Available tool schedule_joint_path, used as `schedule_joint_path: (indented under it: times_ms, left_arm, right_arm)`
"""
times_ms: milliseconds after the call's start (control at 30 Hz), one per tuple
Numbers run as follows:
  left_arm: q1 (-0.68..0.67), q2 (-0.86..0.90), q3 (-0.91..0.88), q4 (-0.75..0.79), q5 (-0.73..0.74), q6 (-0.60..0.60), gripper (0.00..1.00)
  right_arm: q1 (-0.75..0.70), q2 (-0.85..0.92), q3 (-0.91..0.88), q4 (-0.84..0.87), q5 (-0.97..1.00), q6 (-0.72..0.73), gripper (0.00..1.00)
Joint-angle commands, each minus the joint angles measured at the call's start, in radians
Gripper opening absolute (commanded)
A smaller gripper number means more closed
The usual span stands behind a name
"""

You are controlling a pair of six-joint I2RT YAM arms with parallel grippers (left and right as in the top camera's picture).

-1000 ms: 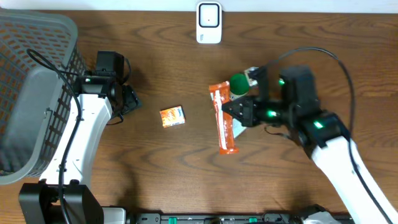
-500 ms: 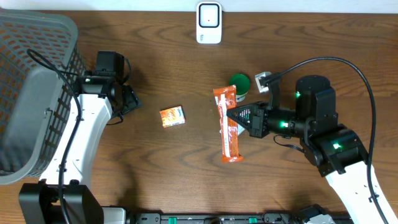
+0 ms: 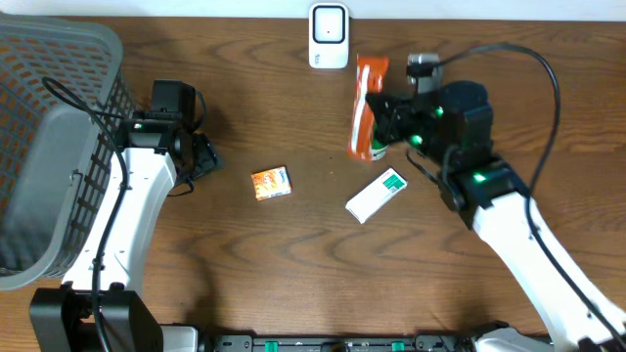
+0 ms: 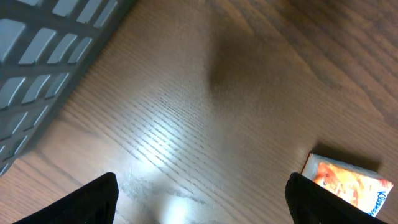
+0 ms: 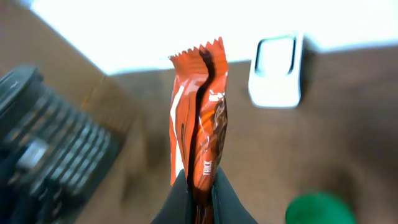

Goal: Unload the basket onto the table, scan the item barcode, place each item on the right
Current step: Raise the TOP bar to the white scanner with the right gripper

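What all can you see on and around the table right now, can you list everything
scanner: one, white, far edge of the table, centre
snack bar: one, orange wrapper, held up near the scanner
green lid: one, green, below the held bar, mostly hidden
flat box: one, white and green, lying right of centre
small box: one, orange, mid-table
basket: one, grey, left edge
table: one, dark wood
left gripper: one, black, open, over bare wood beside the basket
right gripper: one, black, shut on the snack bar
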State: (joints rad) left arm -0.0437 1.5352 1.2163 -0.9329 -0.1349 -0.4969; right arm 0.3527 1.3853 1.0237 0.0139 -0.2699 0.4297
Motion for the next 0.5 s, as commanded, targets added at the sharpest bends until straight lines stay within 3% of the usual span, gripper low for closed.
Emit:
schedule_joint_path:
  times_ms: [0, 133, 200, 467]
  left_arm:
    - [0.003, 0.0, -0.008, -0.002, -0.016, 0.003, 0.86]
    - [0.003, 0.0, -0.008, -0.002, -0.016, 0.003, 0.86]
    - [0.003, 0.0, -0.008, -0.002, -0.016, 0.003, 0.86]
    - [0.003, 0.0, -0.008, -0.002, -0.016, 0.003, 0.86]
  right_arm:
    - [0.027, 0.079, 0.007, 0.129, 0.218, -0.109, 0.01]
    - [0.064, 0.171, 0.045, 0.255, 0.429, -0.288, 0.01]
    - [0.082, 0.249, 0.116, 0.306, 0.449, -0.438, 0.01]
    - [0.116, 0.541, 0.454, 0.312, 0.528, -0.755, 0.01]
